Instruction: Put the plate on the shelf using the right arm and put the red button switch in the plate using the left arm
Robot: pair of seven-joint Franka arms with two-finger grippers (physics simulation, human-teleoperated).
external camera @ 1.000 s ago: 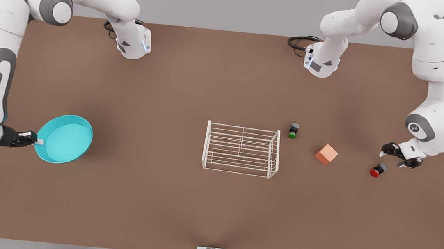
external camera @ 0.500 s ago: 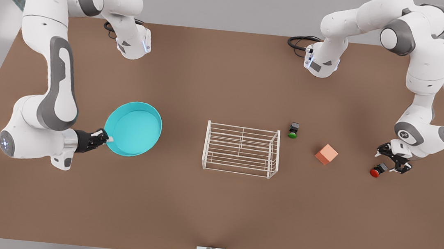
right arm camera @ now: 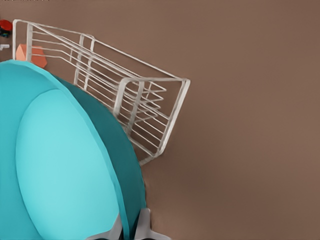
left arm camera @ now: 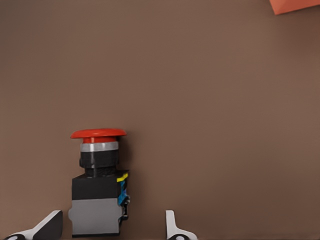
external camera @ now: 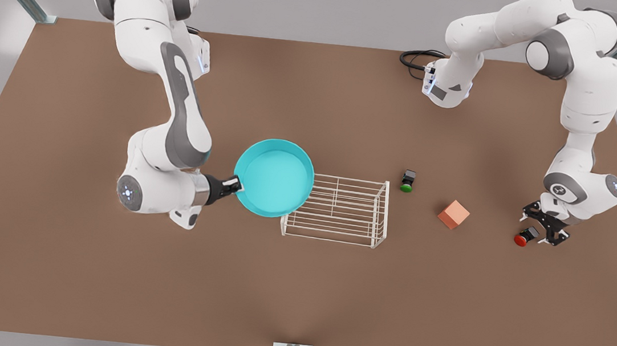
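The turquoise plate (external camera: 273, 178) hangs in the air, its rim overlapping the end of the white wire shelf (external camera: 347, 211) at the front view's left. My right gripper (external camera: 237, 184) is shut on the plate's rim (right arm camera: 131, 227); the right wrist view has the plate (right arm camera: 65, 170) close in front of the shelf (right arm camera: 145, 100). At the front view's right, the red button switch (external camera: 524, 237) lies on its side on the table. My left gripper (external camera: 543, 229) is open right at it, and in the left wrist view its fingers (left arm camera: 171, 222) flank the switch (left arm camera: 97, 190).
A green-capped switch (external camera: 407, 181) lies just past the shelf's other end, and an orange cube (external camera: 453, 214) sits between the shelf and the red switch. The brown table (external camera: 296, 286) spreads wide in front of the shelf.
The right arm has carried the plate a long way toward the front view's right, up to the shelf. The left gripper has closed in on the red switch.
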